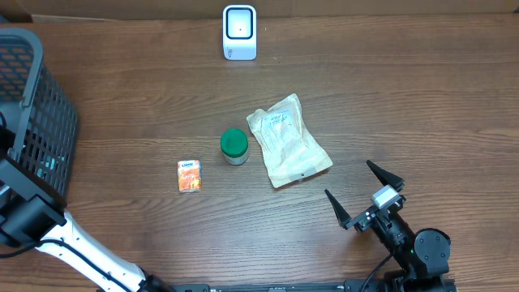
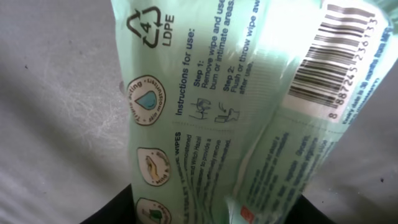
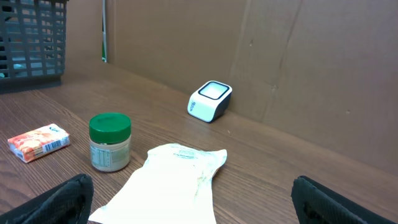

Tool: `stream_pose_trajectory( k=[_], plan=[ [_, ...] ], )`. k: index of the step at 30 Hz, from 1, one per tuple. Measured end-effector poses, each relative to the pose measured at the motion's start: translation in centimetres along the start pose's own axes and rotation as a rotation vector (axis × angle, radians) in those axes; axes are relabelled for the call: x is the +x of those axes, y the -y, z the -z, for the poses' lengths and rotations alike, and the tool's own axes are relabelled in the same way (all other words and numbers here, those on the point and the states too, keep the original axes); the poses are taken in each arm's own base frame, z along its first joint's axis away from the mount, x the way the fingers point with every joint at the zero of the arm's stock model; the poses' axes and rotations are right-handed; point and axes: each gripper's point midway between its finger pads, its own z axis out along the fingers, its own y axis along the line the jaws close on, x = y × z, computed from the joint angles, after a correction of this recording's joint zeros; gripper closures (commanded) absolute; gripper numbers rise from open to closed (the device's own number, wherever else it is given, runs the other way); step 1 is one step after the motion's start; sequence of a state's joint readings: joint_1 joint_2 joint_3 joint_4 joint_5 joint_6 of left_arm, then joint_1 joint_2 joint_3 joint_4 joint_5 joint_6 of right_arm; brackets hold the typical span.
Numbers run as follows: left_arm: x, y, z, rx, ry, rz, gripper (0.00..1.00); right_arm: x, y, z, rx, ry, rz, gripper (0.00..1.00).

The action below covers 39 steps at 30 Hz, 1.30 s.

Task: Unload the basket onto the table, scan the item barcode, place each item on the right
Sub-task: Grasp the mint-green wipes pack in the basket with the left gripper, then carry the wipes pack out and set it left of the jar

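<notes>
In the left wrist view a pale green wipes pack (image 2: 205,124) fills the frame, its barcode (image 2: 339,59) at the upper right. My left gripper (image 2: 205,214) is closing on the pack's lower end, and a dark finger (image 2: 115,211) shows at each side of it. This gripper is in sight in the overhead view, over by the basket (image 1: 36,105). The white scanner (image 1: 239,32) (image 3: 210,100) stands at the table's far edge. My right gripper (image 1: 347,178) (image 3: 193,208) is open and holds nothing, near the front right.
A white pouch (image 1: 288,139) (image 3: 168,186), a green-lidded jar (image 1: 234,146) (image 3: 110,142) and a small orange packet (image 1: 189,175) (image 3: 38,142) lie mid-table. The dark mesh basket fills the left edge. A cardboard wall (image 3: 298,56) backs the table.
</notes>
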State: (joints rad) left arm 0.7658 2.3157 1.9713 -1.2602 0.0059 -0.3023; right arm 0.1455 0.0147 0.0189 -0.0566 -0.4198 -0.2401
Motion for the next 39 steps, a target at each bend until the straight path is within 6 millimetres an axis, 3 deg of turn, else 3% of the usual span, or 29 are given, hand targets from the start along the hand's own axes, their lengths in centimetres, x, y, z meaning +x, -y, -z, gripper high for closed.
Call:
stream_pose_trajectory(
  k=[4,9,13,17,22,26,28,30,32,34,36,39],
  plan=[
    [0.0,0.0,0.2,0.0,-0.002,-0.003,0.86,0.0,0.0,0.0,0.0,0.001,0.0,0.0],
    [0.5,-0.3,1.2,-0.007,-0.023,-0.006,0.89,0.0,0.0,0.0,0.0,0.0,0.0,0.0],
    [-0.5,-0.2,3.4,0.006,0.017,0.0,0.91,0.0,0.0,0.0,0.0,0.0,-0.001,0.0],
    [-1.6,0.2,8.4,0.043,0.121,-0.001,0.91,0.0,0.0,0.0,0.0,0.0,0.0,0.0],
    [-1.1,1.3,20.4,0.187,0.384,-0.016,0.91,0.0,0.0,0.0,0.0,0.0,-0.001,0.0],
    [3.4,1.7,31.3,0.339,0.615,-0.06,0.91,0.0,0.0,0.0,0.0,0.0,0.0,0.0],
    [6.7,1.8,35.3,0.394,0.695,-0.093,0.91,0.0,0.0,0.0,0.0,0.0,-0.001,0.0],
    [10.7,2.5,38.1,0.442,0.74,-0.15,0.9,0.0,0.0,0.0,0.0,0.0,0.0,0.0],
    [14.8,4.2,39.5,0.487,0.742,-0.242,0.89,0.0,0.0,0.0,0.0,0.0,0.0,0.0],
    [18.0,6.0,39.6,0.523,0.707,-0.335,0.87,0.0,0.0,0.0,0.0,0.0,0.0,0.0],
    [20.7,7.8,38.7,0.534,0.641,-0.423,0.85,0.0,0.0,0.0,0.0,0.0,-0.001,0.0],
    [22.9,10.2,36.4,0.502,0.54,-0.525,0.81,0.0,0.0,0.0,0.0,0.0,0.0,0.0]
  ],
)
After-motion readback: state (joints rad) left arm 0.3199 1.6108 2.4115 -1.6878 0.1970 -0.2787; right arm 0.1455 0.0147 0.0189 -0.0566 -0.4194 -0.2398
